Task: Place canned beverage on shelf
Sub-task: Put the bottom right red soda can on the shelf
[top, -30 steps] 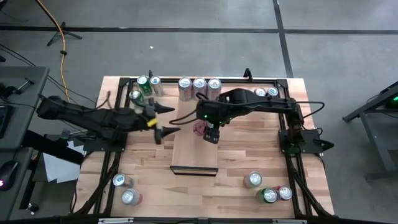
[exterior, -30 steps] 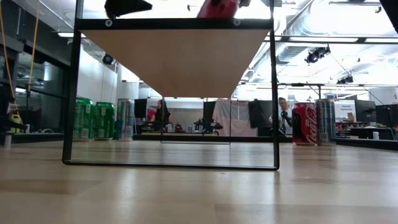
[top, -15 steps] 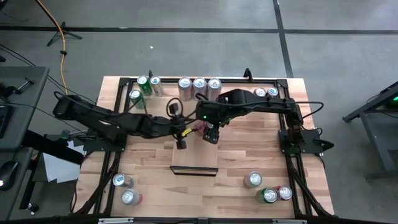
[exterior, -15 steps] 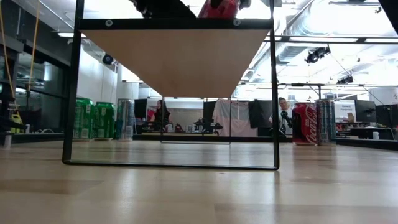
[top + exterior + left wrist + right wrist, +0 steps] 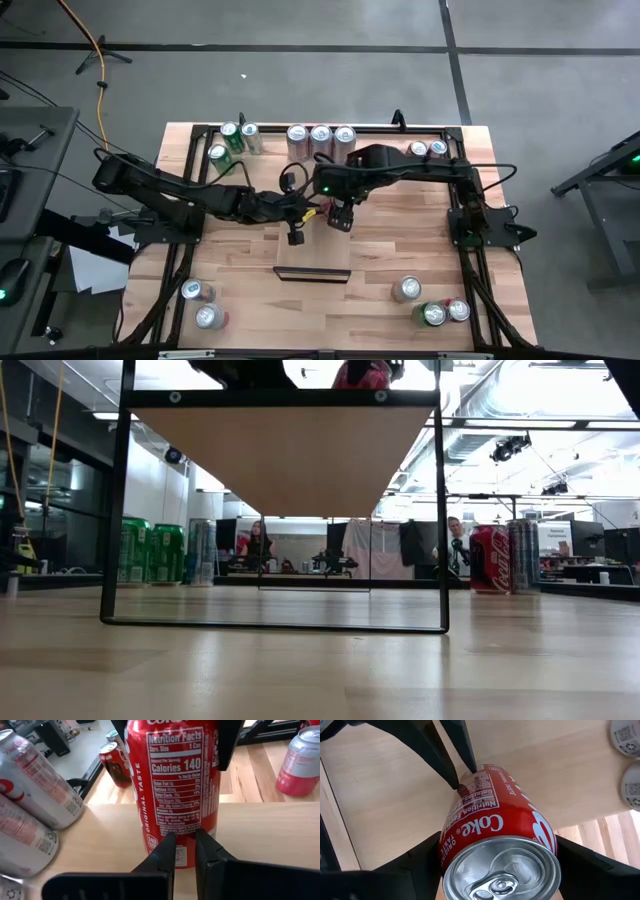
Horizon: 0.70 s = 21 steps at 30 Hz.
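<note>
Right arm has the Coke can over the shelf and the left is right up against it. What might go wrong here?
1. The left end effector, shut, sits at the red can's base; a nudge may tip it.
2. The right end effector grips the can tilted over the shelf; released now, it may topple.
3. The arms may collide.

The shelf [image 5: 313,245] sits at the centre of the table [image 5: 380,250], raised on a frame [image 5: 118,510]. The cola can [image 5: 175,785] is held tilted over the shelf's middle, between the right gripper's [image 5: 497,865] fingers. The left gripper [image 5: 185,852] points at the can's base from the left side. Three cans [image 5: 320,138] stand in a row on the shelf's far end. More cans [image 5: 232,140] stand at the far left corner, two [image 5: 428,149] at the far right, two [image 5: 203,303] at the near left, three [image 5: 430,303] at the near right.
</note>
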### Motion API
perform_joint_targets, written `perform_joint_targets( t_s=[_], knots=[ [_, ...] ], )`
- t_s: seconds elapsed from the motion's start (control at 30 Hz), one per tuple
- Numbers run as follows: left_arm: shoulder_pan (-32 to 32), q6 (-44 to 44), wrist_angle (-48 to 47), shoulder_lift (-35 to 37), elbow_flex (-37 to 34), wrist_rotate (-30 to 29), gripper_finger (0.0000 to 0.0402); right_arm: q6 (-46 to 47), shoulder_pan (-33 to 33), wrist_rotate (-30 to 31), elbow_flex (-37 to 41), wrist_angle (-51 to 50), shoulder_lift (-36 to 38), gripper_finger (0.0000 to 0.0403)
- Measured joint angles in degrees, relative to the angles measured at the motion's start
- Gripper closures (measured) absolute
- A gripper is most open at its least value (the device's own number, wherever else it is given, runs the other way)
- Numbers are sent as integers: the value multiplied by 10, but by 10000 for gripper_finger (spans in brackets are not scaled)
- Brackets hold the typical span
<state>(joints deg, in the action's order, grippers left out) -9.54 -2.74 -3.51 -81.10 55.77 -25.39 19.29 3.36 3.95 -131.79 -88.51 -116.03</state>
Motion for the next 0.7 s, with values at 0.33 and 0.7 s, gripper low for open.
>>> perform_joint_targets(
  t_s=[0.33, 0.7],
  knots=[
    [2, 12, -17, -10, -1, -3, 401, -3, 0, -11, -1, 46, -2, 21],
    [2, 21, -61, 2, -1, -11, 401, -7, 1, 9, -3, 58, 5, 15]
  ],
)
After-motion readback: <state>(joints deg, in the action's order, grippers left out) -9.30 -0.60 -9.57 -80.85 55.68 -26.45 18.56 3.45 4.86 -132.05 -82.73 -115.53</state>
